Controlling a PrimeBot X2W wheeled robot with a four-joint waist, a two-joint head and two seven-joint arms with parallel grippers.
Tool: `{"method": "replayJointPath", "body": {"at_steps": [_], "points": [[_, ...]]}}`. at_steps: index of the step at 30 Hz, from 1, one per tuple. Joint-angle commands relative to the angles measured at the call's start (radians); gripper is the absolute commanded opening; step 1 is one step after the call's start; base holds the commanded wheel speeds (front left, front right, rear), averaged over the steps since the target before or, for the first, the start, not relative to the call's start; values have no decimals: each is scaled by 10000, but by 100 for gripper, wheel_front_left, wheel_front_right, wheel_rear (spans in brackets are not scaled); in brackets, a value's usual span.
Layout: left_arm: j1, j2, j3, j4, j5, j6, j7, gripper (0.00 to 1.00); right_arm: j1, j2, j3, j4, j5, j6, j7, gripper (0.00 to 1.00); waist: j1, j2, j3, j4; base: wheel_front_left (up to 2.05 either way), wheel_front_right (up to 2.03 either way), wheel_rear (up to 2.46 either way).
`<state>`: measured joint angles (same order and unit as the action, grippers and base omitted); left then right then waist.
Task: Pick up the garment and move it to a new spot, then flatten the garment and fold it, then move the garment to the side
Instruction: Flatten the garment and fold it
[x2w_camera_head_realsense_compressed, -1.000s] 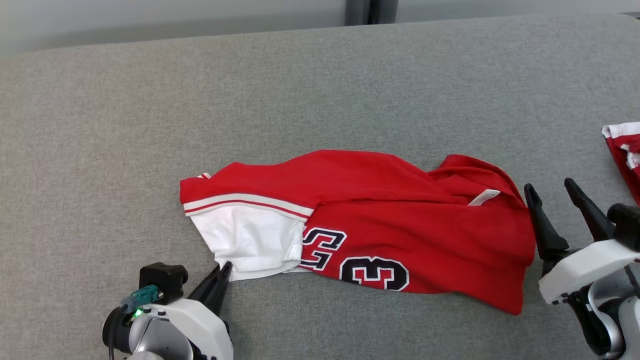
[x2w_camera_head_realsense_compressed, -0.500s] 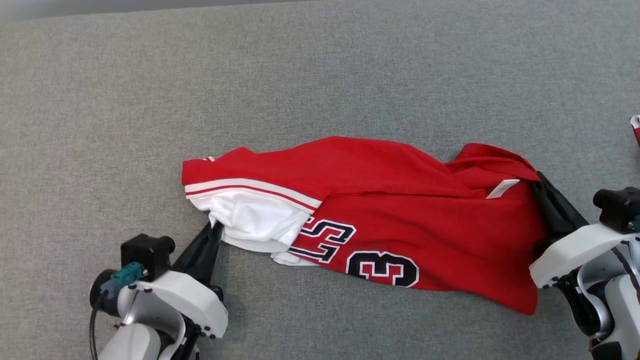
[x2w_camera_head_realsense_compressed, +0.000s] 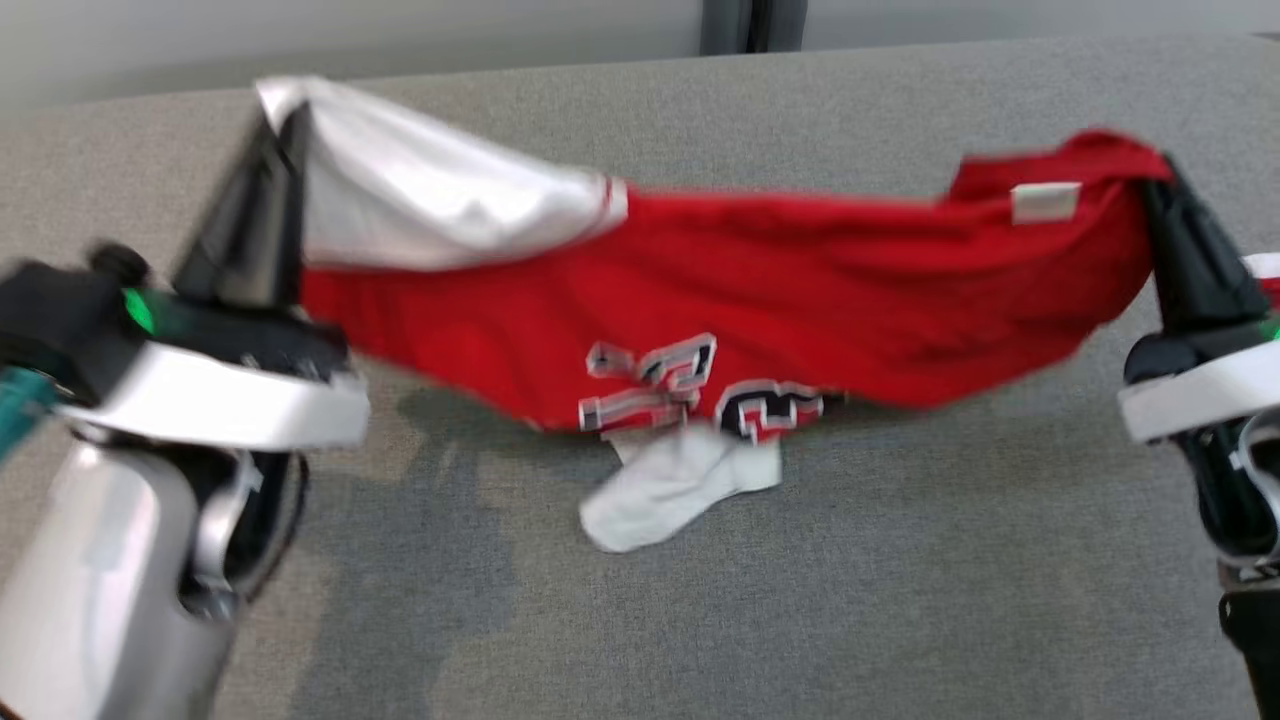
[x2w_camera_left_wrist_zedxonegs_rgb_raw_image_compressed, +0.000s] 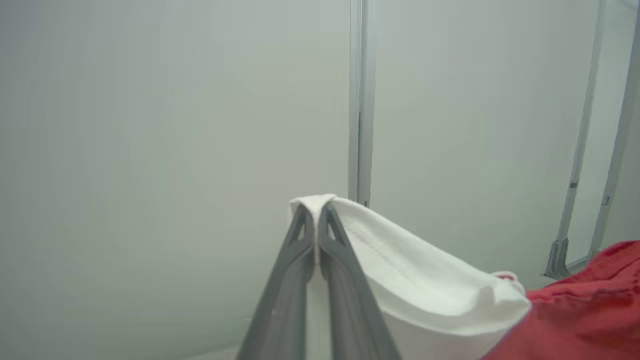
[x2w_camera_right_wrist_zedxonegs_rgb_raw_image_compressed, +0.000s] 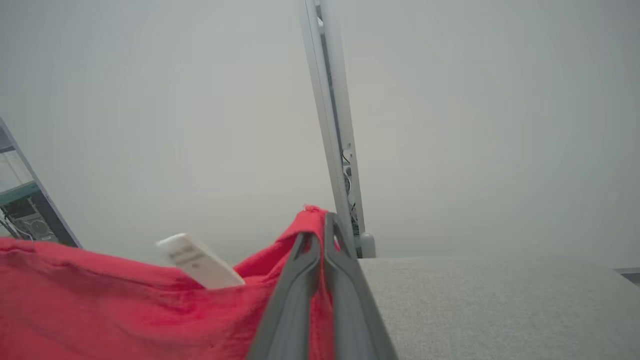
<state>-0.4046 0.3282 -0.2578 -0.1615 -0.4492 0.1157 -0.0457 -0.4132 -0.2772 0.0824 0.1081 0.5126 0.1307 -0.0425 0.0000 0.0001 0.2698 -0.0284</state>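
We hold the red-and-white garment (x2w_camera_head_realsense_compressed: 800, 270) stretched above the grey worktop (x2w_camera_head_realsense_compressed: 900, 600) — left tool (x2w_camera_head_realsense_compressed: 278, 115) pinched shut on its white end, right tool (x2w_camera_head_realsense_compressed: 1160, 180) pinched shut on the red end beside the label (x2w_camera_head_realsense_compressed: 1045, 202) — its middle sagging low.

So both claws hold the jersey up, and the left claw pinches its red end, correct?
No. The left claw pinches the white sleeve of the jersey, as the left wrist view shows; the right claw has the red end. Both hold it up.
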Motion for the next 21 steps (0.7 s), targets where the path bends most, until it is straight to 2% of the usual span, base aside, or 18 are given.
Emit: {"method": "replayJointPath", "body": {"at_steps": [1, 12, 21], "points": [[-779, 149, 238, -352, 175, 91, -60, 0, -322, -62, -124, -298, 293, 1, 77, 0, 0, -1, -213, -5, 0, 0, 0], [-3420, 421, 419, -1435, 793, 151, 244, 0, -1231, -100, -658, -1491, 862, 1, 357, 0, 0, -1, -717, -93, 0, 0, 0], [-3879, 455, 329, -1628, 877, 231, 518, 0, -844, 149, -900, -1976, 850, 1, 803, 0, 0, -1, -914, -159, 0, 0, 0]]}}
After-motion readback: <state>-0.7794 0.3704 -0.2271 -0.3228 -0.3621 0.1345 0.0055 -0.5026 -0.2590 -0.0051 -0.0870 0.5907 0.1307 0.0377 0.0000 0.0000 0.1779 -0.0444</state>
